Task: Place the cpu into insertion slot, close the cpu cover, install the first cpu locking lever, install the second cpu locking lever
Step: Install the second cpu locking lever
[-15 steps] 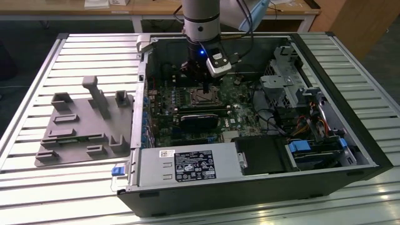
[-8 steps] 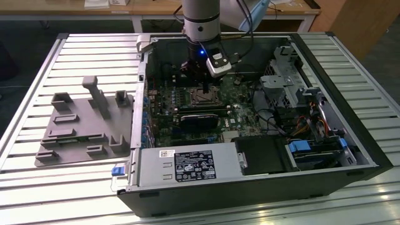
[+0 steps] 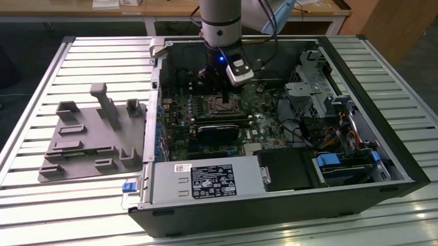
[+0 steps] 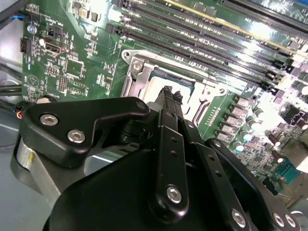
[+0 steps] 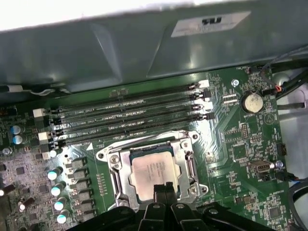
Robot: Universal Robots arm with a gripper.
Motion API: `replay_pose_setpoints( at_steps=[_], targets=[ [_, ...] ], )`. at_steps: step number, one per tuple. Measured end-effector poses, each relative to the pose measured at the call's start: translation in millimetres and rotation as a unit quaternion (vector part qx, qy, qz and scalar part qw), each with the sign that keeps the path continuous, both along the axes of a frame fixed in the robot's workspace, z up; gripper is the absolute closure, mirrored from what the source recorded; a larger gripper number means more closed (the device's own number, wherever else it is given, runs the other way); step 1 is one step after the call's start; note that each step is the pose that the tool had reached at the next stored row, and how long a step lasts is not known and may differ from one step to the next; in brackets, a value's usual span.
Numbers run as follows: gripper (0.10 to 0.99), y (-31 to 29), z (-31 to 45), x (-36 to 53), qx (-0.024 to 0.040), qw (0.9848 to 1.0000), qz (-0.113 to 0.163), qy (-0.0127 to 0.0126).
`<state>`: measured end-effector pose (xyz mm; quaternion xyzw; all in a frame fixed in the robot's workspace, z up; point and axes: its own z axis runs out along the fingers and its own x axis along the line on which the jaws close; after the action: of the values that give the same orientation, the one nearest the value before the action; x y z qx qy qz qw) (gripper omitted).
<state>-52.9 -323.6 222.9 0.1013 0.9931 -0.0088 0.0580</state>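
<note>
While its black fingers press together with no gap between the tips, the gripper hangs just above the edge of the cpu, grasping nothing. In the first wrist view the cpu, a pale silver-grey square, lies flat in the insertion slot, and the cpu cover, a thin silver frame with a square window, lies down around it, so the chip's top shows through the window. The second wrist view looks along the linkage to the clenched gripper, whose tips stand over the cpu inside the bright cover frame.

Beside the socket run four long black memory slots, lying parallel on the green motherboard. A round coin-cell battery sits near one end of those slots, and a row of small capacitors stands on the far side of the socket.

From the exterior view, the grey arm reaches straight down into an open computer case lying on its side, the gripper low over the socket in the board's middle. Inside the case also sit a silver power supply along the near wall and a drive bay with blue tabs towards the exterior view's right. The case rests on a slatted metal table, and just beside it, to the exterior view's left, lies a grey moulded fixture tray.
</note>
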Motion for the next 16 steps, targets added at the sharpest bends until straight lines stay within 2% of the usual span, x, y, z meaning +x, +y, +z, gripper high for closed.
replay_pose_setpoints(
  at_steps=[7, 13, 16],
  targets=[
    [0.980, -3.1, 0.4, -0.1, -0.0002, 1.0000, 0.000, 0.0001],
    [0.980, -3.3, 6.9, 0.0, -0.0001, 1.0000, 0.000, 0.0000],
    [0.980, -5.2, 8.9, 0.0, 0.0000, 1.0000, 0.000, -0.0001]
  ],
)
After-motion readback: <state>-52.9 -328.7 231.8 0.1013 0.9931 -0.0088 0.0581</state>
